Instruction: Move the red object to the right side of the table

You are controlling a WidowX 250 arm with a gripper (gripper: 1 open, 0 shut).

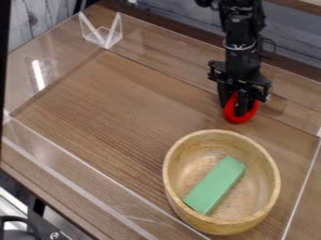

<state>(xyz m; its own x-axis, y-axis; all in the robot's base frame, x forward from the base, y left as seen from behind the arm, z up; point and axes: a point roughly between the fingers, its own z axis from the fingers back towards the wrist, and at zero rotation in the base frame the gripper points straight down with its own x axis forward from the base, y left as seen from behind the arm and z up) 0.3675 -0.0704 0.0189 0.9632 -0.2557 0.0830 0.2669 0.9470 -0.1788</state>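
The red object (239,114) rests low on the brown wood-grain table (119,103), near its right edge and behind the bowl. My black gripper (241,101) points almost straight down onto it, its fingers shut around the upper part of the red object. Only the toy's lower red curve shows beneath the fingers; its leafy tip is hidden.
A round light wooden bowl (187,155) stands at the front right with a green rectangular block (215,184) lying inside. Low clear acrylic walls (51,171) edge the table, with a clear folded stand (100,30) at the back left.
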